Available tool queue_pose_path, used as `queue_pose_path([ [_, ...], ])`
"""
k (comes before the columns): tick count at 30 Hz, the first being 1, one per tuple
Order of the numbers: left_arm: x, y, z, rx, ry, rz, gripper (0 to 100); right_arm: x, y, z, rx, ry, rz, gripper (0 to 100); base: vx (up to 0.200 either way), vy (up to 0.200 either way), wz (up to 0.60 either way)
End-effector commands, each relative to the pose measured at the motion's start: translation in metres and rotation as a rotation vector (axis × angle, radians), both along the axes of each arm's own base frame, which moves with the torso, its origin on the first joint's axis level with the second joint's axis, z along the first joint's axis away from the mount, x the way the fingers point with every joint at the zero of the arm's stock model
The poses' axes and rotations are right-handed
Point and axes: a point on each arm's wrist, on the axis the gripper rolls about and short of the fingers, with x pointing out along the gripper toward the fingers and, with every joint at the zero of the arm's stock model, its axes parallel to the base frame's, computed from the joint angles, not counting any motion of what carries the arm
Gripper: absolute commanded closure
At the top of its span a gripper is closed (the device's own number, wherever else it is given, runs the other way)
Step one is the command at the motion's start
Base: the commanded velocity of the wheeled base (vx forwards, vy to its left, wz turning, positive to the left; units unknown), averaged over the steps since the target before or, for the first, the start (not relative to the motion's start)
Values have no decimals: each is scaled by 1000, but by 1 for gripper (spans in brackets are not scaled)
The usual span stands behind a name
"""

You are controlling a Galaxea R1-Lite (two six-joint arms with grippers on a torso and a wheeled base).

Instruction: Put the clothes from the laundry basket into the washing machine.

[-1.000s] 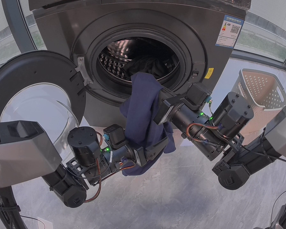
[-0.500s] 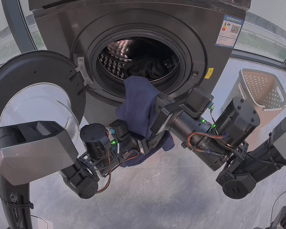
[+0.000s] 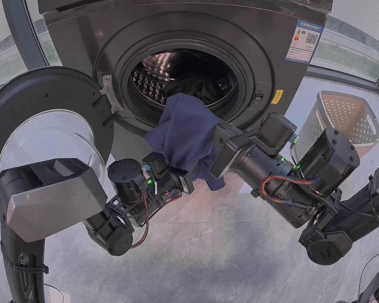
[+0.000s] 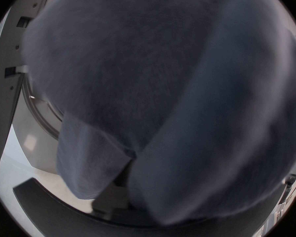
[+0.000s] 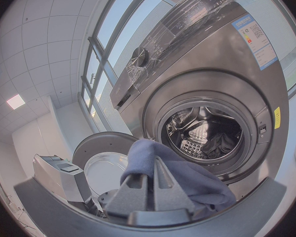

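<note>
My right gripper (image 5: 150, 172) is clamped tight on the soft navy fleecy garment (image 3: 183, 127) — it hangs bunched just in front of the round mouth of the grey metal washing machine (image 3: 257, 51). My left gripper (image 3: 188, 179) is buried under the cloth — can't tell its grip. Dark crumpled clothes (image 3: 198, 87) sit in the dimpled steel drum.

A bunched navy cloth (image 3: 183, 127) hangs before the open washing machine (image 3: 189, 30), beige laundry basket (image 3: 345, 118) beside it.

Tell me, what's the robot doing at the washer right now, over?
Right gripper shut on blue garment, held before the open drum. Left gripper buried under its folds. Door swung wide, dark clothes already inside; nothing blocking.
</note>
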Motion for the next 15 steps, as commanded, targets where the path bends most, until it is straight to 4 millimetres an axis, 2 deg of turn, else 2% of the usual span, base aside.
queue_pose_path([
  [1,1,12,23,-41,-41,27,100,3,-17,5,7,-1,-39,100,0,0,0],
  [3,-5,16,33,-51,-49,27,100,10,-26,0,-6,12,-73,100,0,0,0],
  [7,-29,26,64,-78,-86,11,100,28,-46,-13,-36,44,-154,100,0,0,0],
  [9,-35,29,72,-89,-95,8,100,32,-46,-19,-49,59,-164,100,0,0,0],
  [10,-45,32,82,-104,-107,1,100,41,-46,-30,-71,85,-181,100,0,0,0],
  [12,-50,33,84,-107,-108,-6,100,44,-46,-35,-82,96,-187,100,0,0,0],
  [13,-62,34,90,-113,-111,-25,100,50,-45,-46,-98,115,-196,100,0,0,0],
  [15,-71,36,91,-110,-110,-36,100,53,-43,-52,-107,125,-195,100,0,0,0],
])
